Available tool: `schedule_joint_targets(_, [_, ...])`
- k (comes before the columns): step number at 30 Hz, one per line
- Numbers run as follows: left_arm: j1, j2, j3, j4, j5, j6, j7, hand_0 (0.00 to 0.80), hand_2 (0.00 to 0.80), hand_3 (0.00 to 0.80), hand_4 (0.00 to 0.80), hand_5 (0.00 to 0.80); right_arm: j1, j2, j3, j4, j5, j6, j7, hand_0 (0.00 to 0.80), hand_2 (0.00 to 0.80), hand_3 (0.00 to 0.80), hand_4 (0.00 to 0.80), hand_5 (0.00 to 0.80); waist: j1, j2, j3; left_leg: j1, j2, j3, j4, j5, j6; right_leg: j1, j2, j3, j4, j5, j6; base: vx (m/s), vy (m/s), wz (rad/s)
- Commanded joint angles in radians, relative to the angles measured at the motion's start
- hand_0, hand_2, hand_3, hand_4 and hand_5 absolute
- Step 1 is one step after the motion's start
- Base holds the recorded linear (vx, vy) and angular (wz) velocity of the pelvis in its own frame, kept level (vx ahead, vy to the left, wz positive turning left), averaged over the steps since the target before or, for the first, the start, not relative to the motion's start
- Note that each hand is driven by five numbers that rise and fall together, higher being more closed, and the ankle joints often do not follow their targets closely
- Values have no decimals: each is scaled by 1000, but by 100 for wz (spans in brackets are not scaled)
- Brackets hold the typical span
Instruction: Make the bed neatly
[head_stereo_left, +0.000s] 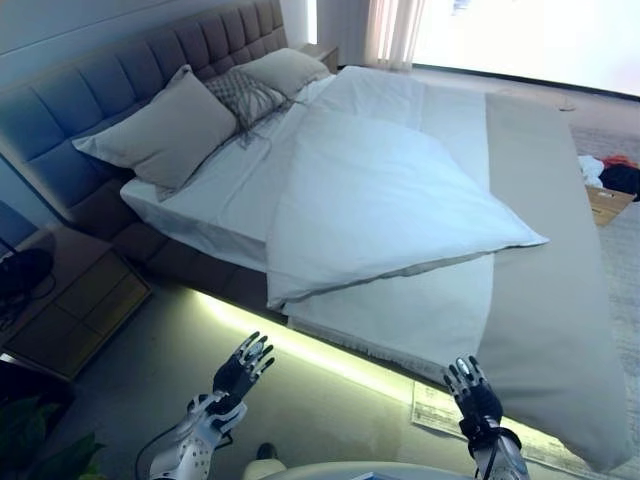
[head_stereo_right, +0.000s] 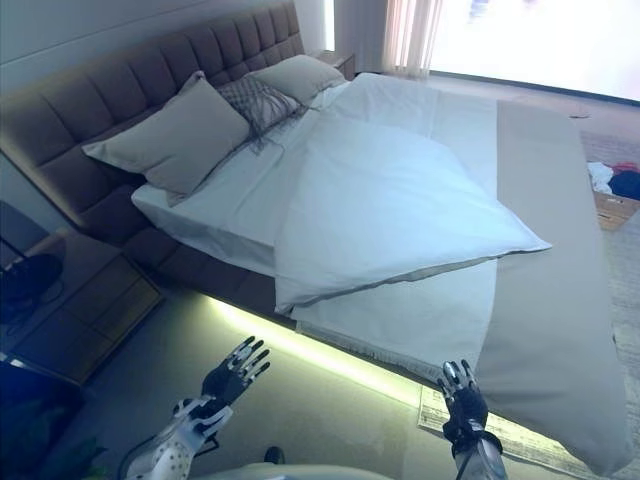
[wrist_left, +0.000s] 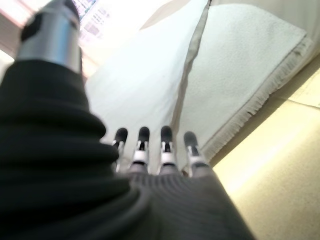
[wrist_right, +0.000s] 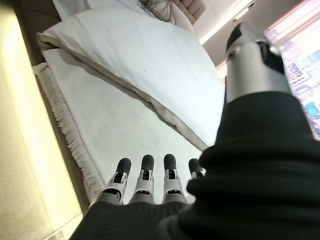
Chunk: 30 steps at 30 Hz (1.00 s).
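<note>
Both hands, left hand (head_stereo_left: 240, 370) and right hand (head_stereo_left: 470, 392), hang open and empty at lower frame; duvet (head_stereo_left: 385, 200) lies folded back askew on the bed (head_stereo_left: 545, 300), unmade

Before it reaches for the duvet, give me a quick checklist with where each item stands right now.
1. Left hand free: ok, fingers straight, holding nothing, short of the bed.
2. Right hand free: ok, fingers straight, holding nothing, just short of the fringed blanket edge.
3. Duvet lying flat: not ok, it sits skewed on the bed with one corner pointing toward the beige runner.
4. Duvet edge open to a grasp: ok, the near edge lies uncovered on the blanket.
5. Pillows at the headboard: ok, though leaning unevenly.
6. Far side of the bed tidy: cannot tell.
</note>
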<state>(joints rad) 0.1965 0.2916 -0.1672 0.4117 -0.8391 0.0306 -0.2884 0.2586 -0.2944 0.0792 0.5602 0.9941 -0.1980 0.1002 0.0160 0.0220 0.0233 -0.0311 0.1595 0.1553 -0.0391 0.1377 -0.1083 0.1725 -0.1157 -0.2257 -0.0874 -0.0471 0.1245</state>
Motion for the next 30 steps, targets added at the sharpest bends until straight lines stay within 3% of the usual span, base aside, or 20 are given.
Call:
schedule_joint_targets(1, [-24, 26, 58, -42, -24, -52, -44, 0, 0, 0, 0, 0, -41, -18, -5, -42, -15, 8, 29, 0, 0, 0, 0, 0, 22, -50, 34, -65, -1, -56, 225, -44, -31, -91, 41, 37, 16, 108, -42, 32, -24, -9])
schedule_joint_targets(3, [-5, 21, 65, -58, -24, -43, -56, 0, 0, 0, 0, 0, -40, -18, -4, -58, -11, 10, 18, 0, 0, 0, 0, 0, 29, -50, 36, -67, -34, -61, 226, -64, -16, -87, 36, 40, 18, 108, -38, 45, 29, -13])
schedule_joint_targets(6, [1, 24, 61, -75, -10, -16, -70, 0, 0, 0, 0, 0, -52, -6, 8, -67, -1, -34, 1, 0, 0, 0, 0, 0, 31, -38, 33, -13, -85, -64, 96, -102, 23, -103, 19, 40, 35, 105, -24, 46, 106, -6])
schedule_joint_targets(10, [-38, 26, 35, -50, -13, -34, -52, 0, 0, 0, 0, 0, -58, 17, 15, -58, -9, -20, 6, 0, 0, 0, 0, 0, 17, -39, 20, 32, -109, -56, 65, -118, 36, -102, -2, 41, 53, 98, -11, 92, 112, -15])
schedule_joint_targets(15, [-19, 49, 50, -60, -16, -26, -44, 0, 0, 0, 0, 0, -46, 21, 20, -61, -6, -10, -9, 0, 0, 0, 0, 0, 24, -52, 27, 15, -128, -46, 151, -160, 52, -110, -33, 39, 104, 90, -7, 90, 69, 2])
schedule_joint_targets(17, [-15, 58, 62, -43, -47, -15, -39, 0, 0, 0, 0, 0, -55, 21, 15, -59, 7, -23, -14, 0, 0, 0, 0, 0, 30, -47, 31, 19, -135, -49, 151, -164, 72, -115, -51, 37, 148, 72, -4, 76, 113, 4])
schedule_joint_targets(20, [9, 62, 83, -25, -38, -3, -43, 0, 0, 0, 0, 0, -57, 33, 5, -79, 17, -43, -24, 0, 0, 0, 0, 0, 29, -43, 37, 23, -158, -66, 153, -175, 112, -164, -75, 61, 285, 73, 14, 62, 162, 8])
schedule_joint_targets(21, [10, 65, 86, 3, -37, -7, -54, 0, 0, 0, 0, 0, -54, 37, -2, -86, 19, -54, -26, 0, 0, 0, 0, 0, 21, -29, 45, 26, -177, -82, 153, -182, 148, -213, -81, 85, 433, 90, 11, 58, 173, 11])
schedule_joint_targets(22, [9, 64, 86, 10, -33, -9, -55, 0, 0, 0, 0, 0, -53, 38, -3, -87, 21, -59, -28, 0, 0, 0, 0, 0, 20, -31, 46, 25, -184, -83, 154, -184, 154, -229, -85, 92, 457, 90, 12, 63, 299, 6])
schedule_joint_targets(23, [-8, 64, 80, 44, -13, -23, -63, 0, 0, 0, 0, 0, -49, 39, -9, -88, 27, -70, -26, 0, 0, 0, 0, 0, 9, -8, 57, 33, -196, -97, 153, -190, 184, -285, -89, 120, 660, 128, 2, 52, 266, 9])
schedule_joint_targets(25, [-47, 72, 66, 56, 7, -27, -76, 0, 0, 0, 0, 0, -36, 38, -13, -86, 40, -87, -12, 0, 0, 0, 0, 0, -10, 16, 79, 46, -214, -108, 169, -208, 209, -394, -93, 149, 914, 188, 0, 63, 300, 40])
schedule_joint_targets(26, [-63, 80, 64, 47, 13, -21, -76, 0, 0, 0, 0, 0, -33, 36, -15, -80, 52, -89, -4, 0, 0, 0, 0, 0, -14, 30, 85, 45, -210, -110, 179, -211, 212, -433, -88, 147, 963, 213, -3, 84, 179, 43])
schedule_joint_targets(28, [-80, 94, 71, 13, 10, 5, -84, 0, 0, 0, 0, 0, -34, 33, -19, -71, 67, -89, 16, 0, 0, 0, 0, 0, -15, 28, 94, 52, -221, -108, 192, -220, 209, -468, -109, 136, 945, 237, 2, 132, -5, 34])
schedule_joint_targets(30, [-84, 109, 74, -24, -8, 24, -85, 0, 0, 0, 0, 0, -38, 42, -19, -64, 53, -94, 25, 0, 0, 0, 0, 0, -15, -3, 92, 73, -250, -117, 186, -239, 190, -459, -150, 124, 724, 296, 24, 271, -207, 20])
